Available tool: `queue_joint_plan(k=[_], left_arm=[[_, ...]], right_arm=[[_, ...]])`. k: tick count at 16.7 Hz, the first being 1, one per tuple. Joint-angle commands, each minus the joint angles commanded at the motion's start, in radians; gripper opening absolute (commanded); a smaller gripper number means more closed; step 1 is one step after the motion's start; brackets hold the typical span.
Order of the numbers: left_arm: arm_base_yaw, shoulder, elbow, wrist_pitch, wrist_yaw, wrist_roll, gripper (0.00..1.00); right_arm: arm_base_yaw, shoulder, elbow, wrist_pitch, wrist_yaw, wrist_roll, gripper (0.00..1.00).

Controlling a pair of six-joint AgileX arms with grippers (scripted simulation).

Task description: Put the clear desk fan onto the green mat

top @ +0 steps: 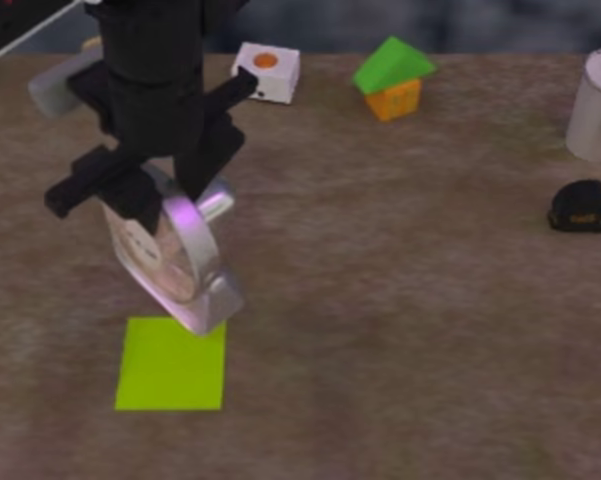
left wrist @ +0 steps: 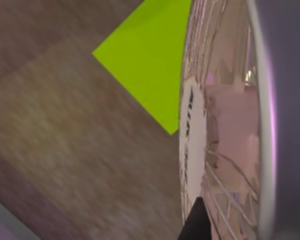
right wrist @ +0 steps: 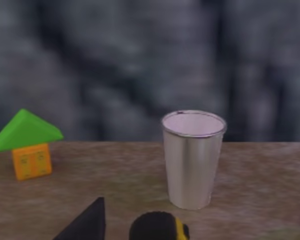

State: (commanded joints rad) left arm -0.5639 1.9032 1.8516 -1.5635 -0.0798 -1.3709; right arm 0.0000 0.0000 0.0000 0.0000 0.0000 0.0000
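The clear desk fan (top: pixel 180 255) hangs tilted on edge at the table's left, and my left gripper (top: pixel 145 200) is shut on its upper rim. Its lower corner overlaps the far edge of the green mat (top: pixel 172 365), which lies flat nearer the front; whether they touch I cannot tell. In the left wrist view the fan (left wrist: pixel 224 125) fills the frame beside one dark fingertip (left wrist: pixel 197 222), with the mat (left wrist: pixel 150 55) beyond it. My right arm is parked outside the top view.
Along the back stand a white box with an orange dot (top: pixel 268 70) and a green-roofed orange house block (top: pixel 392 78). At the right are a white cup (top: pixel 595 105) and a black-and-yellow tape measure (top: pixel 583 207). The grey shape back left is part of my left arm's wrist.
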Motion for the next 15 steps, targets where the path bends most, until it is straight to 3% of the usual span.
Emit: queue_joint_plan(k=[4, 7, 10, 15], left_arm=[[0.011, -0.117, -0.182, 0.097, 0.032, -0.414, 0.00], [0.021, -0.182, -0.295, 0.157, 0.056, -0.619, 0.00], [0.028, -0.218, -0.366, 0.194, 0.072, -0.732, 0.00], [0.029, -0.224, -0.379, 0.201, 0.076, -0.754, 0.00]], right_arm=[[0.000, 0.000, 0.000, 0.000, 0.000, 0.000, 1.00], [0.000, 0.000, 0.000, 0.000, 0.000, 0.000, 1.00], [0.000, 0.000, 0.000, 0.000, 0.000, 0.000, 1.00], [0.000, 0.000, 0.000, 0.000, 0.000, 0.000, 1.00]])
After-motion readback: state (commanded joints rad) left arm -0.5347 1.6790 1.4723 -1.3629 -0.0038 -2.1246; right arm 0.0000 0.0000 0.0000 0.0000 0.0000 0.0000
